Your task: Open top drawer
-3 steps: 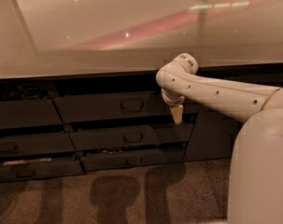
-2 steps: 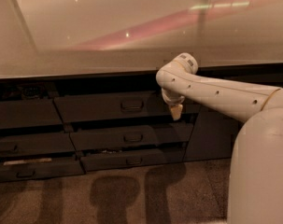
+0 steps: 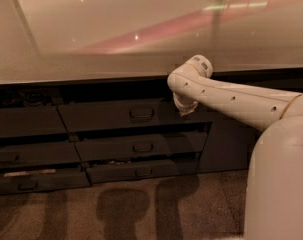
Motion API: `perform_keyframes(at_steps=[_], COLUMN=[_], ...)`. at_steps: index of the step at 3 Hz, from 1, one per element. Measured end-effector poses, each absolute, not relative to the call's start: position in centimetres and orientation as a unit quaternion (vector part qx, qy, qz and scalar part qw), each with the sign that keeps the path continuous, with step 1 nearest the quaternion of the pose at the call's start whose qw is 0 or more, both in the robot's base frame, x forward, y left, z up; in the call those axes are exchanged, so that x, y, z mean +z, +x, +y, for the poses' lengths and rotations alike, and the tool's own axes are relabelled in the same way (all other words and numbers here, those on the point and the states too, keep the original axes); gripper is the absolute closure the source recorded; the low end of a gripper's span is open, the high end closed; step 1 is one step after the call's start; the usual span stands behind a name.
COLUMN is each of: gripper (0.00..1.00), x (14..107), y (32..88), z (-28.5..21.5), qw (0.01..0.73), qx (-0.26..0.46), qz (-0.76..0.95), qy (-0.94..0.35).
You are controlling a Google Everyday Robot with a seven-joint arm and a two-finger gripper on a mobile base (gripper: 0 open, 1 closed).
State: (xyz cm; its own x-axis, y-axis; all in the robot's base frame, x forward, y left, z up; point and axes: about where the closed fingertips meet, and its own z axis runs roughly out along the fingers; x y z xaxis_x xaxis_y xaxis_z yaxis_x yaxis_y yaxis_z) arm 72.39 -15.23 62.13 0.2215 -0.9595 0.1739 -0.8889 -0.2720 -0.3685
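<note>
Camera view: top drawer (image 3: 98, 117) sits mid-frame, just under the countertop (image 3: 116, 39), with its loop handle (image 3: 141, 114) at its centre. The gripper (image 3: 185, 109) hangs at the drawer front's right end, right of the handle. Grip state: can't tell.

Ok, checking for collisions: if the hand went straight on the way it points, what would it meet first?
The hand points down at the right end of the top drawer. Straight down, it likely meets the middle drawer front, or the floor; depth is unclear.
</note>
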Motion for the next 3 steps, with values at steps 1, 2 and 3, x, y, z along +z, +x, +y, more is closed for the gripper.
perform_keyframes(at_steps=[1,2,3], gripper=[0.89,1.00,1.00], x=[62.13,62.11,62.15], y=[72.39,72.38,72.38], z=[-15.23,-15.23,-15.23], qw=[0.095,0.095,0.095], qx=[-0.185,-0.185,-0.185], qz=[0.596,0.596,0.596], qy=[-0.776,-0.776,-0.776])
